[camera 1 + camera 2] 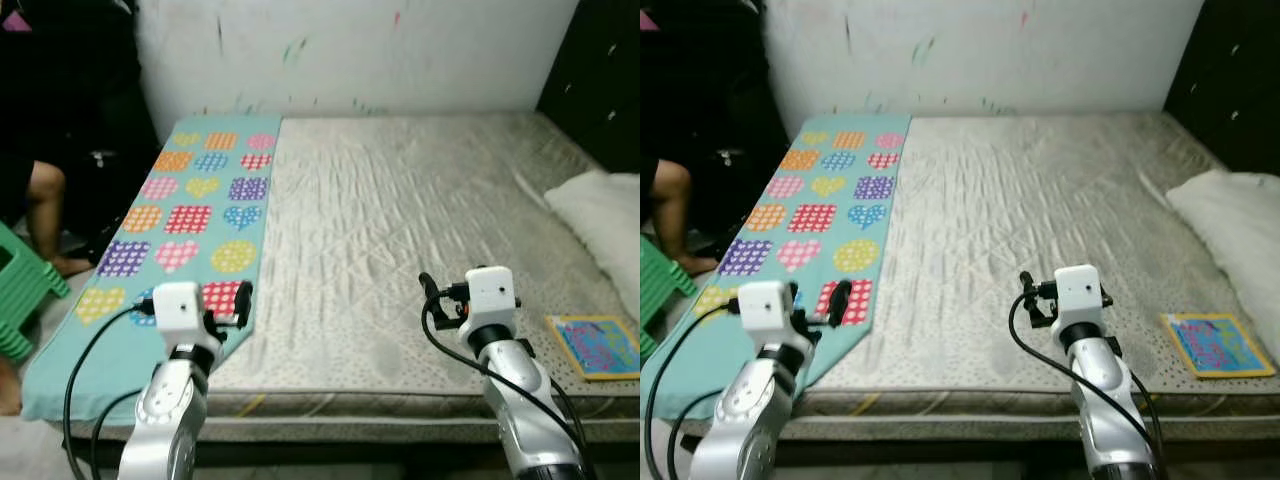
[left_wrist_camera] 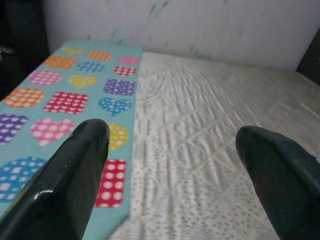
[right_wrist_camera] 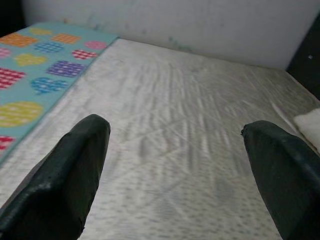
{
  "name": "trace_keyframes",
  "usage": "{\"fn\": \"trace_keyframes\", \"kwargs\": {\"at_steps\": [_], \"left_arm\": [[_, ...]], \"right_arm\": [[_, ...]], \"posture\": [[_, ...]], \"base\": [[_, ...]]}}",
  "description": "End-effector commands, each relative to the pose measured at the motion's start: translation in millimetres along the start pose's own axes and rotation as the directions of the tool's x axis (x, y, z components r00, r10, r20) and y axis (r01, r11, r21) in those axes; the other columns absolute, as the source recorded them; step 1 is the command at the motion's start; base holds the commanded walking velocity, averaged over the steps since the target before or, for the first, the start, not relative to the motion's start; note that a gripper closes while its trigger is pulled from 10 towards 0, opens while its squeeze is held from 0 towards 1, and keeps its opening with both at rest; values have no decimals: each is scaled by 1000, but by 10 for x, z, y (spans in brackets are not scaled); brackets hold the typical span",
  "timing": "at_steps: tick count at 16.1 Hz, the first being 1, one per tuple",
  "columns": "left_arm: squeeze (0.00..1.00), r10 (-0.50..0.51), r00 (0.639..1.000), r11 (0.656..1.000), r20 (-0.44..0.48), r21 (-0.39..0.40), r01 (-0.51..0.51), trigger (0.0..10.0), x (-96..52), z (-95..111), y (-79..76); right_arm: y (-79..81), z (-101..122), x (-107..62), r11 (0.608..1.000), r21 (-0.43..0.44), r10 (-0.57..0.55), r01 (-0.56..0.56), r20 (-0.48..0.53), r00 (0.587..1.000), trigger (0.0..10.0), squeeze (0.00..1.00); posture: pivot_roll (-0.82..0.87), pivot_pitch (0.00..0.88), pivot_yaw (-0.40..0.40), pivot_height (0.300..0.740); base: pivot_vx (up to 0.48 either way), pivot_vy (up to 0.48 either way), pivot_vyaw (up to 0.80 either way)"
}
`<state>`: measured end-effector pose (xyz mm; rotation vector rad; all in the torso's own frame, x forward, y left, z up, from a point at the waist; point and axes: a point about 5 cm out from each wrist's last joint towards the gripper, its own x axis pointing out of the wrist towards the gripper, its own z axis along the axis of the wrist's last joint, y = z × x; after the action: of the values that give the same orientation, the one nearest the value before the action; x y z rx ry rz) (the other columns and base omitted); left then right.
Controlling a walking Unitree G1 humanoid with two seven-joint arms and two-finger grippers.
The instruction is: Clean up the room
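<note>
We're at the near edge of the mattress [image 1: 400,230], wall [image 1: 350,50] behind its far end. Blanket [image 1: 190,215] lies along the mattress's left side, far end near the wall, near end hanging over the front-left corner. Pillow [image 1: 605,215] on the right side, book [image 1: 597,345] in front of it near the front-right corner. Left gripper [image 1: 228,303] over the blanket's near end, right gripper [image 1: 437,297] over bare mattress right of centre. Stool [image 1: 25,290] on the floor left of the bed, a person's leg [image 1: 45,215] just behind it.

Bare mattress [image 1: 420,230] against a paint-flecked white wall [image 1: 350,50].
</note>
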<state>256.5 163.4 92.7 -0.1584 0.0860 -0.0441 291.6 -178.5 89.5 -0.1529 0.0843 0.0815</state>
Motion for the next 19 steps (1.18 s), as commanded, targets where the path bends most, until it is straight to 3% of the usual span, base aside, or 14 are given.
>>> {"fn": "trace_keyframes", "kwargs": {"at_steps": [1,5,19], "left_arm": [[0,31,1000,999,-5,20,-30,10000,-13,0,81],[0,-44,998,999,51,-10,44,10000,-44,49,32],[0,-101,993,995,61,-14,102,10000,-62,60,-35]], "right_arm": [[76,82,57,1000,-8,28,-28,35,999,10000,0],[69,69,75,999,-17,39,-39,33,999,10000,0],[124,0,52,997,-38,76,-75,26,997,10000,0]], "posture": [[-135,25,-2,740],[-141,16,-4,740],[-135,26,-3,740]], "base": [[0,480,0],[62,120,0],[400,0,0]]}}
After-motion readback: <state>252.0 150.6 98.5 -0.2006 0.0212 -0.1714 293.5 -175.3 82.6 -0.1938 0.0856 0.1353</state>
